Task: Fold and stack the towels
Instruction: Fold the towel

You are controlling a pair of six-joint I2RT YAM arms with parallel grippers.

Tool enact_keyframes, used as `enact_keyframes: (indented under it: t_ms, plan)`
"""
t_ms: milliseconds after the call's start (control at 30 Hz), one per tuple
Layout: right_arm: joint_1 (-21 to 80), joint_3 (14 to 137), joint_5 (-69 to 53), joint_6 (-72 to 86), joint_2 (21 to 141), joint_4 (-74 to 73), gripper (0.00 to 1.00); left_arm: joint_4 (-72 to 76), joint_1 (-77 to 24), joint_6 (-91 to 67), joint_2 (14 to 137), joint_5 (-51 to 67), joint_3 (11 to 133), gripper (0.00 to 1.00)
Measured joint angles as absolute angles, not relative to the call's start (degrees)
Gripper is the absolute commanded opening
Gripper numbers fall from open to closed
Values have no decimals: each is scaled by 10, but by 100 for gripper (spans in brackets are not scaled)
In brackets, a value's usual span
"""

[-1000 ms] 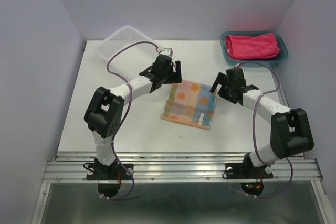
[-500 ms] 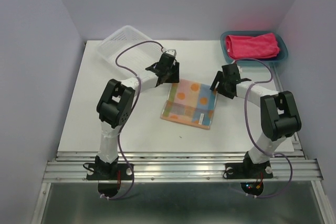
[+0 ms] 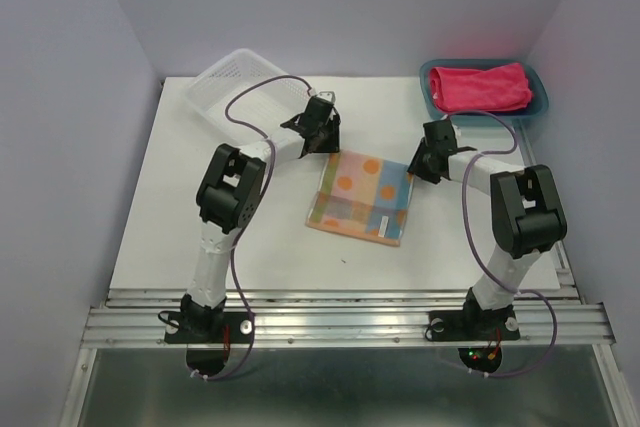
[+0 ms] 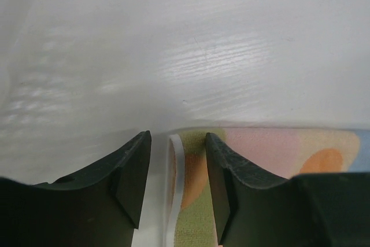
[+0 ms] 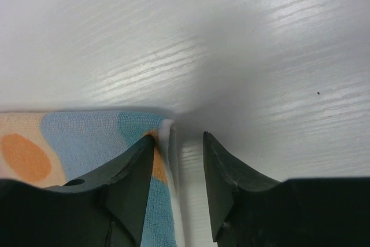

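Note:
The pale peach towel point(image 3: 360, 199) with coloured patches lies folded flat mid-table. My left gripper point(image 3: 328, 147) is down at its far left corner, open. In the left wrist view, the left gripper point(image 4: 176, 143) straddles the white hem of the peach towel point(image 4: 277, 148), one finger on the cloth and one on the table. My right gripper point(image 3: 414, 171) is down at the far right corner, open. In the right wrist view, the right gripper point(image 5: 178, 140) has the peach towel's point(image 5: 75, 137) hem between its fingers. A hot pink towel point(image 3: 478, 87) lies folded in the teal tray point(image 3: 540, 107).
A white mesh basket point(image 3: 240, 87) stands at the back left, just behind the left arm. The teal tray sits at the back right corner, near the right wall. Both arms' elbows rise over the table's near half.
Both grippers have dropped onto the peach towel's far corners and their jaws have narrowed around the hem. Both arms have stretched forward. The towel has not moved.

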State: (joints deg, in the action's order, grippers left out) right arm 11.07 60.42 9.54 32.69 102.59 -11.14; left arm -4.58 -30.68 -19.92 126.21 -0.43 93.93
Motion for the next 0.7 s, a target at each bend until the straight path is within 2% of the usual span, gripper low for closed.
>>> enact_keyframes:
  t_ms: [200,333,400,433,467,600,700]
  plan:
    - [107,615,90,321,1037,-106,37,-47,-305,-197,1280,0,954,49]
    - [105,616,87,319,1041,-100,35,-46,-304,-198,1282,17,954,40]
    - [105,619,84,317,1044,-97,31,-46,-303,-197,1282,30,953,21]
    - [105,620,82,317,1046,-96,29,-45,-304,-198,1282,33,953,7]
    - [105,622,80,315,1047,-95,27,-45,-303,-199,1282,35,953,0]
    - [105,624,72,308,1053,-87,17,-45,-303,-197,1282,37,953,0]
    - [105,624,65,301,1053,-83,4,-34,-303,-197,1280,36,945,0]
